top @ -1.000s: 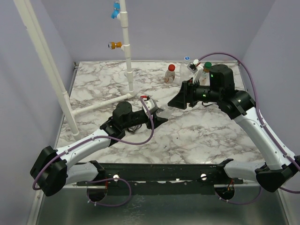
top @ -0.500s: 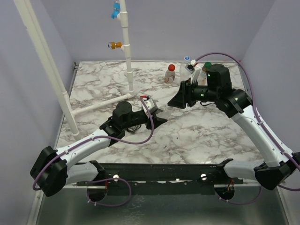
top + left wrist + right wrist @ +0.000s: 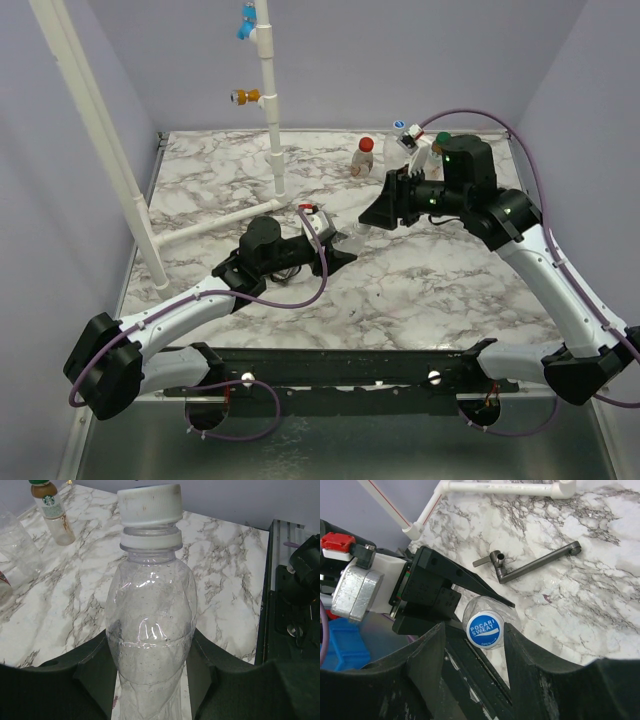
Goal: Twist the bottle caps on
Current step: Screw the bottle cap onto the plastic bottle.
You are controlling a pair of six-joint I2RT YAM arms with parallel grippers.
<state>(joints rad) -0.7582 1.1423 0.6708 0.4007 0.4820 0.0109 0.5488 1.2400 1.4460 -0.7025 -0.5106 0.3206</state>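
Note:
My left gripper is shut on the body of a clear bottle and holds it off the table, near its middle. A white-and-blue cap sits on the bottle's neck. My right gripper is open just short of that cap. Neither finger touches its rim yet. At the back right stand a red-capped bottle, a green-capped one and one with a blue-and-white cap.
An upright white pipe carries an orange fitting and a blue fitting. Another pipe lies on the marble at left, and a slanted one leans there. A grey metal crank lies on the table.
My right gripper has shifted a little left toward the bottle's top, and its jaws have narrowed, still short of the cap. The left arm and its bottle have stayed still.

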